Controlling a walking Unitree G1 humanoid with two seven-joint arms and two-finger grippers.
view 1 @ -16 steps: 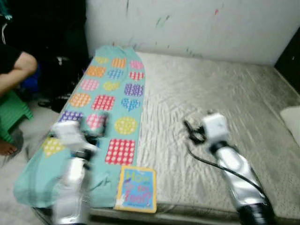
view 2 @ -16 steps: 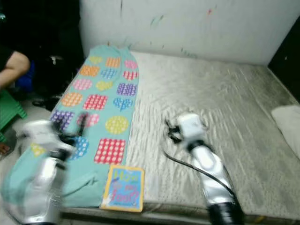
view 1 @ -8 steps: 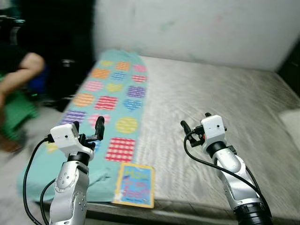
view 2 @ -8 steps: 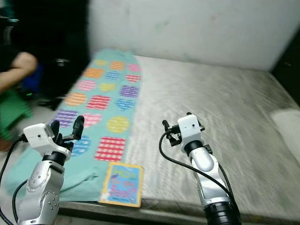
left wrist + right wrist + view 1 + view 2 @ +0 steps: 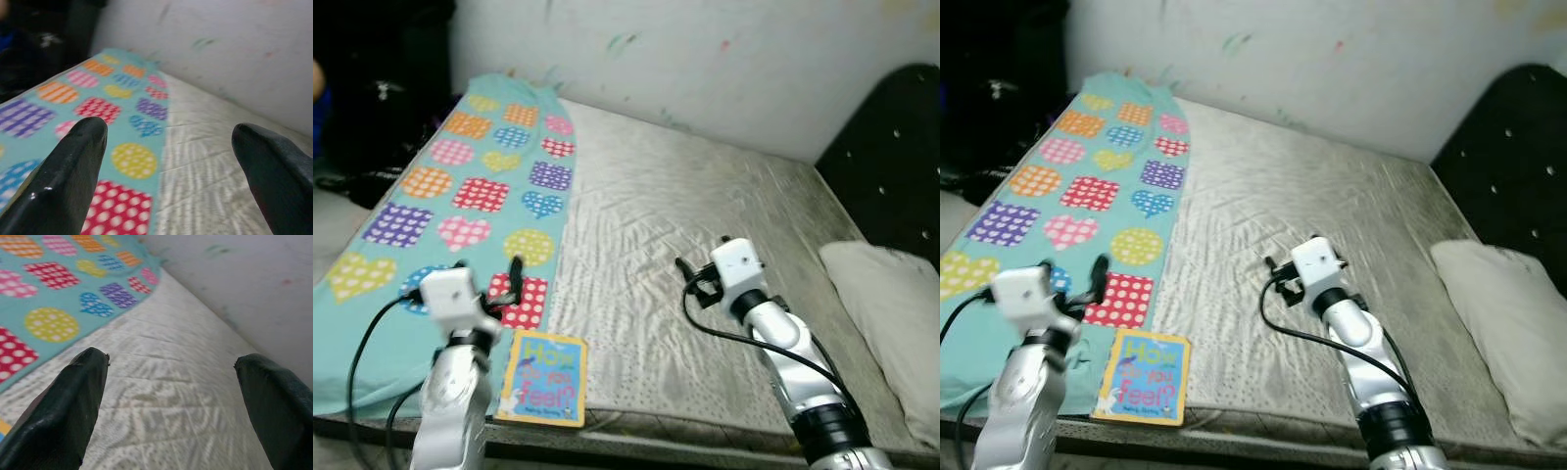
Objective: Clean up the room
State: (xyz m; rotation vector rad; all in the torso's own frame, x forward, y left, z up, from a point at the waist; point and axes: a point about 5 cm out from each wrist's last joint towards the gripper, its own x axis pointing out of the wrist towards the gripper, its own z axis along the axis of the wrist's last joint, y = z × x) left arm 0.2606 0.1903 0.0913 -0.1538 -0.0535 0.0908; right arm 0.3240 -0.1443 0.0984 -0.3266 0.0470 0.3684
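Both jaws are gaping, holding nothing: left gripper (image 5: 489, 279) is hovering over the teal patterned blanket (image 5: 460, 186), right gripper (image 5: 695, 279) over the bare mattress (image 5: 705, 206). Children's book (image 5: 541, 378) is lying at the mattress's near edge, just beside the left gripper, overlapping the blanket's edge. Pillow (image 5: 891, 313) far right. Judgement: tidying is barely starting; book and blanket not yet handled.

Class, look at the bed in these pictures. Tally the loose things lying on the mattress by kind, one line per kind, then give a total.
Patterned blanket: 1
Children's book: 1
Pillow: 1
Total: 3
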